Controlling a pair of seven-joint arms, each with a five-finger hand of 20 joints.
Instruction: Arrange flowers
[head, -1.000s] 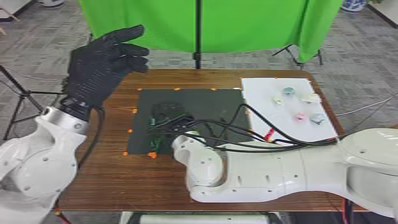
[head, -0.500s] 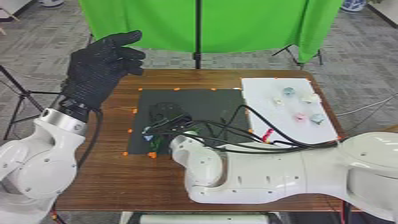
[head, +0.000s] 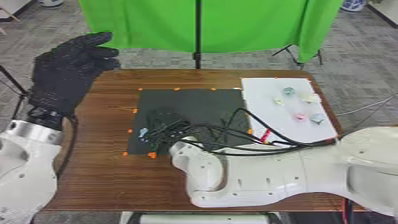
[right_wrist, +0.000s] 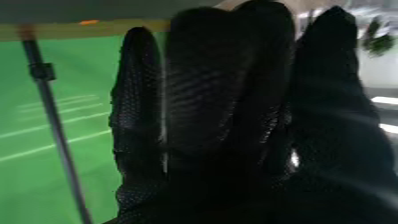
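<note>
Head view. Left hand (head: 67, 72): upper left of frame, raised over the table's far left corner, fingers loosely bent and pointing right across the frame, slightly apart at the tips. Right hand (head: 163, 118): left of centre, over the dark mat (head: 200, 100), black on black; grip not readable from here. Pale blue flower (head: 143, 132): left of centre, over the mat's left part, just beside the right hand. Its visible part is small, long axis roughly up and down the frame; which way the bloom faces cannot be told. White board (head: 266, 112): right of frame. On it, a blue flower (head: 289, 91) and a white flower (head: 311, 98) lie in the upper part, a pale yellow flower (head: 278, 101) just below the blue one. Pink flower (head: 300, 116) and light blue flower (head: 317, 118) lie lower, side by side. Long axes there: too small to tell.

Right wrist view. Right hand (right_wrist: 213, 100): fingers straight, side by side and close together. Whether they touch a stem cannot be told. Green cloth (right_wrist: 53, 165) and a black pole (right_wrist: 55, 107) stand beyond.
</note>
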